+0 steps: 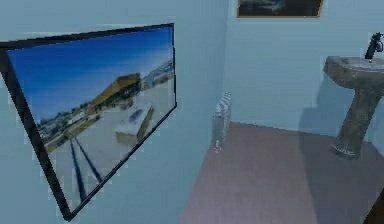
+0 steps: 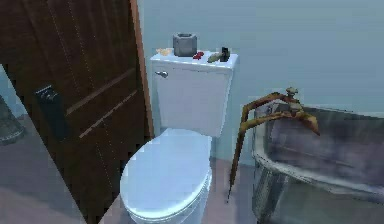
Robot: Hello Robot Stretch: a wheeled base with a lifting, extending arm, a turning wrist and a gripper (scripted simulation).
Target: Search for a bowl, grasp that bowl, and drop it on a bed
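The bowl is being sought, its place and the hand's state impossible to tell, and a wrong grasp is being risked by the grey pot [image 2: 184,43] on the toilet tank [image 2: 195,95], upper middle of the arm side view.

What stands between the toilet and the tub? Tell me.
In the arm side view, a thin brown stick with a forked top rises from the floor between the toilet and the tub.
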